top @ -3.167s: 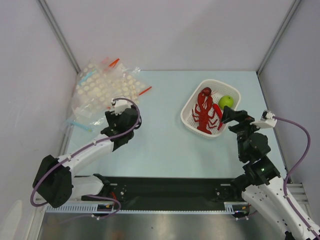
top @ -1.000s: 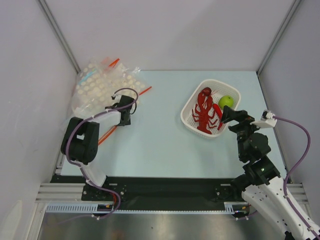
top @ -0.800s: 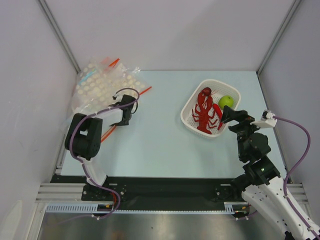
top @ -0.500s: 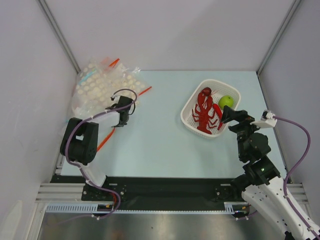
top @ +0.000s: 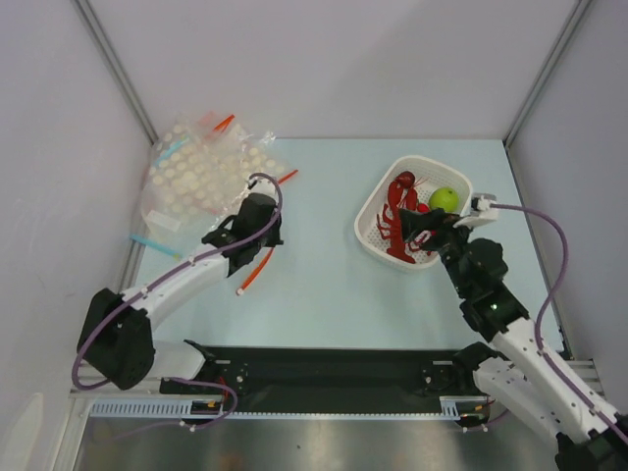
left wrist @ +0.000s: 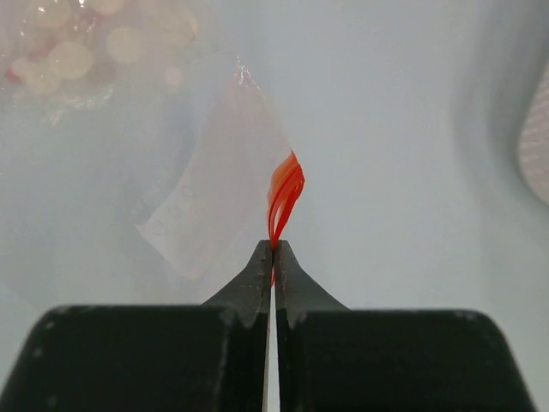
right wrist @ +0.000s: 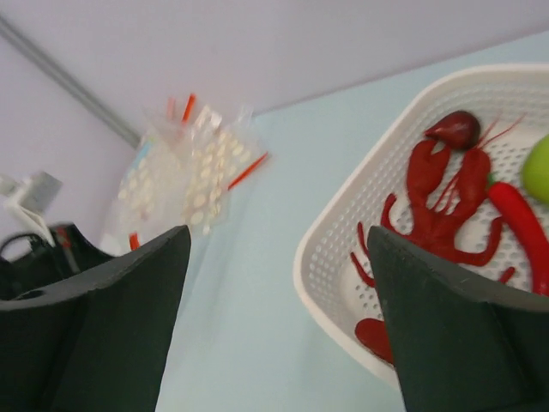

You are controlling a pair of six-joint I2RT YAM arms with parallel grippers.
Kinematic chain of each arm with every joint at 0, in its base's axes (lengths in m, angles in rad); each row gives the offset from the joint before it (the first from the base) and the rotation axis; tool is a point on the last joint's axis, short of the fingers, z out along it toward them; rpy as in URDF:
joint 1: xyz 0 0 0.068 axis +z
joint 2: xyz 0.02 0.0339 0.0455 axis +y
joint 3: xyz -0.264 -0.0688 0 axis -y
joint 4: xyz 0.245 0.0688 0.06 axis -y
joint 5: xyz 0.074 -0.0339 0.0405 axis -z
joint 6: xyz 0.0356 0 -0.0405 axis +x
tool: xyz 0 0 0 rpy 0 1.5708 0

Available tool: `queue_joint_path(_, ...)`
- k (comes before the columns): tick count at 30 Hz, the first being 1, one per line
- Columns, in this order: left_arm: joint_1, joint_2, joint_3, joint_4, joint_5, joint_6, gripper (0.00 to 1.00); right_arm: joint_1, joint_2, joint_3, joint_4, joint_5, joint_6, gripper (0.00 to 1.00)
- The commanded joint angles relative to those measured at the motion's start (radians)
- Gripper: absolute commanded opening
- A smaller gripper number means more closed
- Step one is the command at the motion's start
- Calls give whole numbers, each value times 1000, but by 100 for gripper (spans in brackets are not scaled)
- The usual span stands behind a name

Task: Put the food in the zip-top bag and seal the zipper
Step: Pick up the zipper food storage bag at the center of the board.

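Status: early, nothing bagged yet.
- Far left of the white basket point(top: 361, 232): pile of dotted bags point(top: 201, 172), not ours.
- Well left of the basket: left gripper point(left wrist: 273, 251), jaws pinched shut on the zipper point(left wrist: 284, 190). The zip-top bag point(left wrist: 214, 206) is lifted by that strip, clear of the pile. Can't tell if the mouth is open.
- Inside the basket: lobster point(top: 400, 218) lying flat, untouched, green fruit point(top: 444, 199) beside it.
- At the basket's near-right rim: right gripper point(top: 422, 230), fingers spread wide and holding nothing, held high and pointing level across the table, not down at the lobster.

Done: bag picked out and held.
Left, by my read: grab lobster, get the mouth open, insert, run the zipper shut. That's most of the job.
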Motion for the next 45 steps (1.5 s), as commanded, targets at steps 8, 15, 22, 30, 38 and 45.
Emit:
queue_joint_path(8, -2, -312, -124, 172, 224, -79, 0, 148, 397, 51, 217, -395, -124, 76)
queue_joint_path(15, -3, -478, -232, 270, 376, -171, 0, 423, 516, 52, 358, -223, -334, 67)
queue_joint_path(22, -3, -535, -244, 269, 418, -209, 1, 572, 653, 71, 460, -71, -460, 60)
queue_joint_path(30, -3, -559, -260, 307, 447, -228, 0, 632, 829, 169, 487, 38, -497, 48)
queue_joint_path(38, -6, -535, -260, 316, 473, -240, 0, 646, 846, 167, 524, 73, -520, 45)
queue_joint_path(45, -6, -532, -263, 321, 471, -243, 0, 646, 835, 166, 518, 64, -517, 46)
